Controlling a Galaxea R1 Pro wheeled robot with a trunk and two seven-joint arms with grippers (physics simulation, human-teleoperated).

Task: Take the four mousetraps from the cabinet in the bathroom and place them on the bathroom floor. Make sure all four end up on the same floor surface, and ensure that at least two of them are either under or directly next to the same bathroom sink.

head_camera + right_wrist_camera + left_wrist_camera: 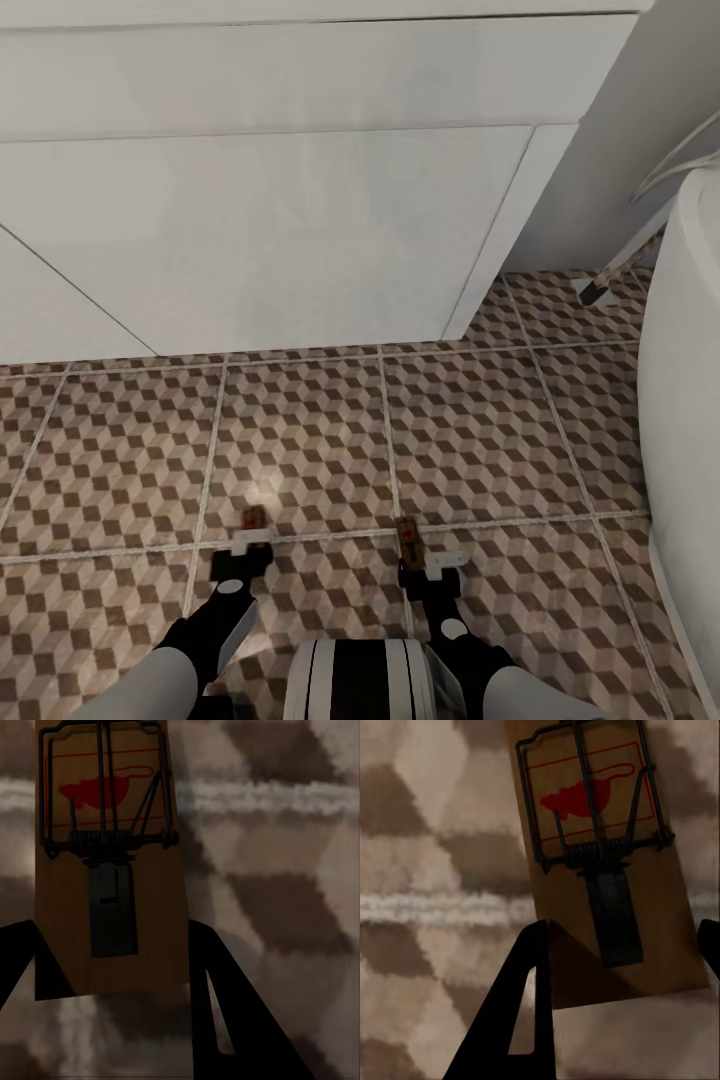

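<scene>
Mousetraps are held one in each gripper, low in the head view over the bathroom floor (320, 440). The left mousetrap (254, 518) sticks out beyond the left gripper (248, 545) at lower left of centre; the right mousetrap (407, 537) sticks out beyond the right gripper (425, 568) at lower right of centre. Both sit close to a pale grout line crossing the cube-patterned tiles.

In the left wrist view the tan board (607, 862) with its dark wire spring and red mouse print lies between the two black fingers (521, 1012), which press against its near end, so the left gripper is clamped on it. In the right wrist view the other board (112, 870) sits the same way between that gripper's black fingers (225, 1005), clasped at its near end.

The white bathroom sink unit (280, 200) fills the upper part of the head view, well beyond the traps. A white bathtub (685, 400) curves down the right edge.
</scene>
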